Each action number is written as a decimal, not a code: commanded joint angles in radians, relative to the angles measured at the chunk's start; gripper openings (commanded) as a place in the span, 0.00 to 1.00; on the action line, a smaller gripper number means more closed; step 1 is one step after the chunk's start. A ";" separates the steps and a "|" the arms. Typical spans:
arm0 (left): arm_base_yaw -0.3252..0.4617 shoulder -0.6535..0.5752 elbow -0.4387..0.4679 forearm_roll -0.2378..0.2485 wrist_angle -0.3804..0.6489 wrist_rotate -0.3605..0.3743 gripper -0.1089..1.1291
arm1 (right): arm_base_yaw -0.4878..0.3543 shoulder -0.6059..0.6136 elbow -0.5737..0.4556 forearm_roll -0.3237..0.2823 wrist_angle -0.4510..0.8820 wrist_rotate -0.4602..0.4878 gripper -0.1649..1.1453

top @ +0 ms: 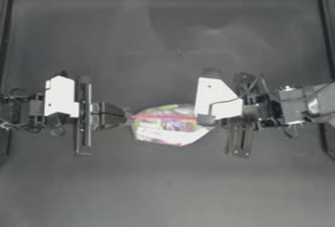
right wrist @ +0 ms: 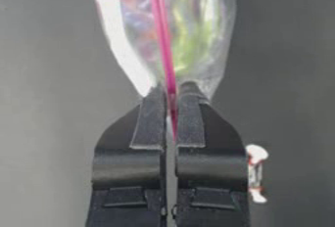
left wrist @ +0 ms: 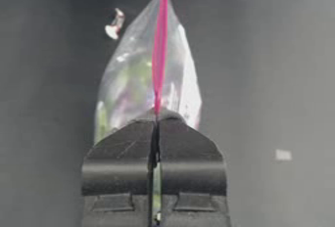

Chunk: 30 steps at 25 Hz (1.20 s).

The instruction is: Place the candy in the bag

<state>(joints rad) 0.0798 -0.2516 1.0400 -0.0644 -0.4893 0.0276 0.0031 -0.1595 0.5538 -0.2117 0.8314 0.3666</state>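
The left jaws are pinched fully closed on, and the right jaws slightly apart around, the pink-red strip [top: 163, 117] of the small clear plastic bag [top: 169, 125] of colourful sweets: the left gripper [left wrist: 155, 119] at its 9 o'clock end, the right gripper [right wrist: 170, 91] at its 3 o'clock end, stretching the strip taut above the dark table [top: 163, 187]. The tiny whitish wrapped candy [right wrist: 255, 172] lies on the table just beside the right gripper, outside the bag; the top view hides it. The risk, as I judge it: the mouth looks shut, no jaw is free, and releasing either end could let the bag sag or spill.
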 commanded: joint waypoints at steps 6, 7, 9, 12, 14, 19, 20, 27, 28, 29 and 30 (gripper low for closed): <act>0.000 -0.014 -0.005 -0.002 -0.003 0.000 0.12 | 0.002 -0.064 0.051 0.003 0.020 0.035 0.17; 0.000 -0.014 -0.005 -0.002 -0.003 0.000 0.12 | 0.002 -0.071 0.060 0.005 0.020 0.040 0.17; 0.000 -0.012 -0.005 -0.003 -0.003 0.000 0.12 | 0.000 -0.083 0.074 0.006 0.020 0.044 0.17; 0.000 -0.012 -0.005 -0.002 -0.003 0.000 0.12 | 0.005 -0.094 0.081 0.005 0.020 0.054 0.17; 0.000 -0.011 -0.003 -0.002 -0.002 0.000 0.12 | 0.008 -0.097 0.087 0.000 0.020 0.060 0.17; 0.000 -0.012 -0.003 -0.003 -0.002 0.000 0.12 | 0.011 -0.103 0.097 0.000 0.031 0.063 0.17; 0.000 -0.012 -0.003 -0.003 -0.002 0.000 0.12 | 0.011 -0.104 0.100 0.000 0.034 0.063 0.17; 0.000 -0.012 -0.005 -0.003 -0.003 0.000 0.12 | 0.011 -0.117 0.092 0.000 0.040 0.063 0.17; 0.000 -0.012 -0.006 -0.003 -0.005 0.002 0.12 | 0.011 -0.120 0.086 -0.002 0.040 0.063 0.17; 0.000 -0.012 -0.011 -0.003 -0.006 0.003 0.12 | 0.011 -0.123 0.078 -0.003 0.040 0.061 0.17; 0.000 -0.012 -0.014 -0.002 -0.006 0.005 0.12 | 0.011 -0.126 0.069 -0.005 0.040 0.060 0.17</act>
<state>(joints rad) 0.0798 -0.2516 1.0370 -0.0660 -0.4909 0.0291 0.0138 -0.2608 0.6397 -0.2148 0.8498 0.4249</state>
